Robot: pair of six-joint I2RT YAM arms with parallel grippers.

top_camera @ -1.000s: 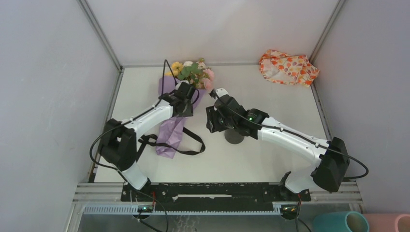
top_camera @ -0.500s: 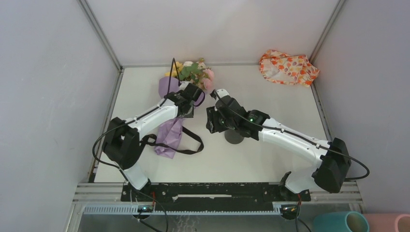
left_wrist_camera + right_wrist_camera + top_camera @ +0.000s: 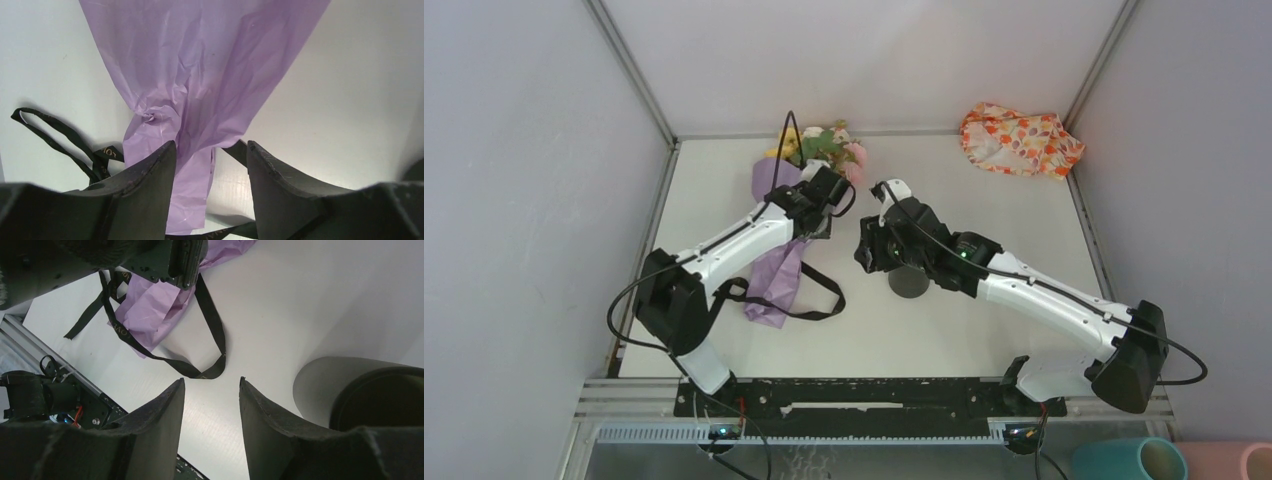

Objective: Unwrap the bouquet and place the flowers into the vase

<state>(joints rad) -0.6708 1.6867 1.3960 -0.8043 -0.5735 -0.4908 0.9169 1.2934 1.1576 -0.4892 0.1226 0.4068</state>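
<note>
Bouquet [image 3: 776,275] beneath parted left fingers [image 3: 145,187]

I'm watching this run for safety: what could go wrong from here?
1. The left gripper, jaws open, straddles only the crinkled purple paper cone; closing may tear it or drag the mixed roses along.
2. The long black ribbon loops near the small matte black vase; pulling could snag and tip it.
3. The right gripper hovers open beside that vase and might knock it.
</note>
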